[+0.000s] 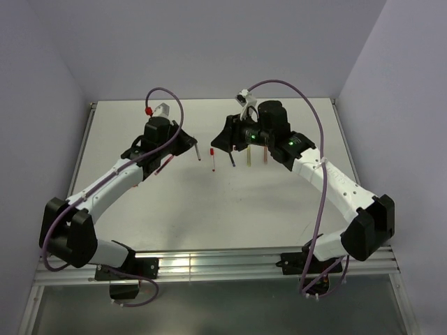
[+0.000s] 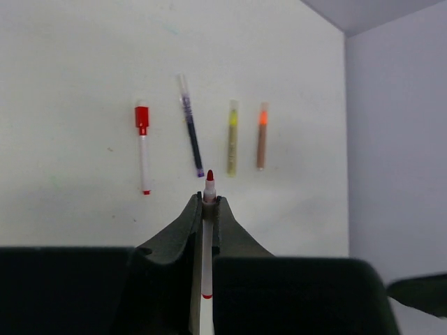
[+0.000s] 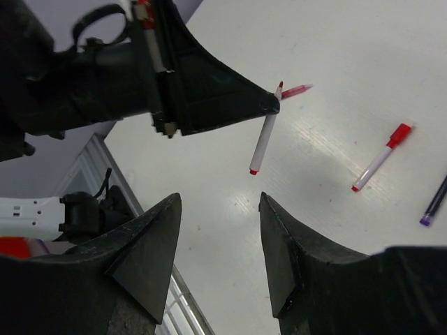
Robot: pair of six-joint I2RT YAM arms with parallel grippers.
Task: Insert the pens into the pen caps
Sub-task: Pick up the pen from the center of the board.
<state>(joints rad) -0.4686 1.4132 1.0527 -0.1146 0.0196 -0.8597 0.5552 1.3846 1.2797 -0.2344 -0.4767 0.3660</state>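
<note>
White barrel, red nib: the left gripper [image 2: 208, 203] was clamped on an uncapped white pen [image 3: 264, 136], pinching it just behind the nib. The rest of the barrel slanted free below the fingertips, above the table [image 2: 70, 195]. On the far side of it four more pens lay in a row: a red-capped pen [image 2: 142, 146] at the left, then a dark blue pen [image 2: 190, 129], an olive-yellow pen [image 2: 231, 137] and an orange pen [image 2: 262, 136] at the right. The right gripper [image 3: 220, 202] hovered with its jaws spread and nothing between them. No loose cap showed clearly, so one would need finding. The danger, I'd say, was that short pinch. A cap pressed against the nib could make the white pen swivel or slide in the fingers, and the cap would miss.
</note>
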